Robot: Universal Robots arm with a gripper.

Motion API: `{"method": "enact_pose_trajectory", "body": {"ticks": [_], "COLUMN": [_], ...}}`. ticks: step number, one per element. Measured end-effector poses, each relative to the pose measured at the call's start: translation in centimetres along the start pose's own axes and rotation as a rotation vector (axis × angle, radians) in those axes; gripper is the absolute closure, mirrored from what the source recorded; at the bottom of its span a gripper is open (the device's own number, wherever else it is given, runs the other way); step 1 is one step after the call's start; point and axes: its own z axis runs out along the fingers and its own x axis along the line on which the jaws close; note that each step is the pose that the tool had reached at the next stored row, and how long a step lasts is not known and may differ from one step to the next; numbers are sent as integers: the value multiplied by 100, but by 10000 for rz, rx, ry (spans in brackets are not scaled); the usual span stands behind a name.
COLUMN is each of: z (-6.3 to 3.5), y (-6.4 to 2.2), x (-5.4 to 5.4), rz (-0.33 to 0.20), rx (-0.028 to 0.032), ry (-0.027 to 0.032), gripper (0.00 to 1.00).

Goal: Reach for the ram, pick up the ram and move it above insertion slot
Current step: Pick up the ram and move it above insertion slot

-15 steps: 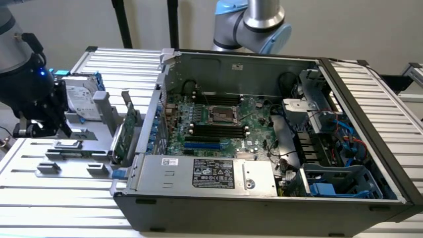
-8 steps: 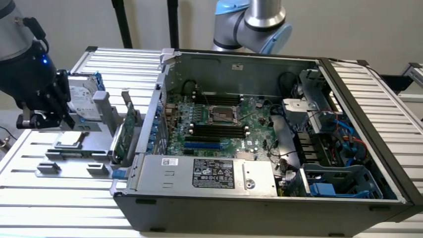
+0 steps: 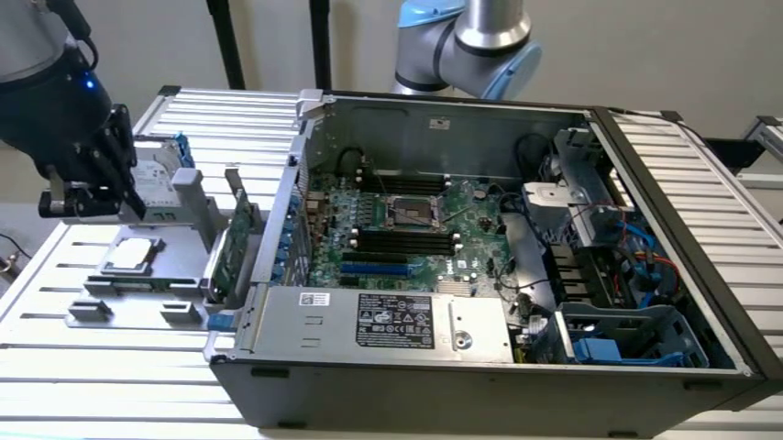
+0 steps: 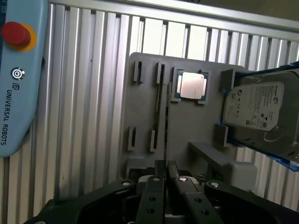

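The wrist view showed the ram edge-on, a thin dark strip standing in the grey fixture, in line with the gripper. Its fingers were pressed almost together. They pinched nothing. A CPU and a hard drive sat alongside. In the exterior view the gripper hung at the case's ten o'clock and covered the fixture's far end. A green card stood between.

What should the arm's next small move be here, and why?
Probably open the jaws. The gripper hovers over the grey fixture with its jaws together and nothing between them, while the ram stands edge-on in its holders, roughly in line with them. Shut jaws could not straddle it on the way down.
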Motion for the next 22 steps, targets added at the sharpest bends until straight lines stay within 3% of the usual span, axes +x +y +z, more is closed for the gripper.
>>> {"method": "enact_pose_trajectory", "body": {"ticks": [8, 11, 15, 22], "z": [-255, -358, -486, -627], "y": [-201, -327, -509, -825], "x": [-17, -21, -22, -13], "rz": [-201, -216, -216, -213], "rx": [-1, 4, -2, -18], "ry": [-313, -388, -433, -446], "gripper": [87, 87, 87, 87]}}
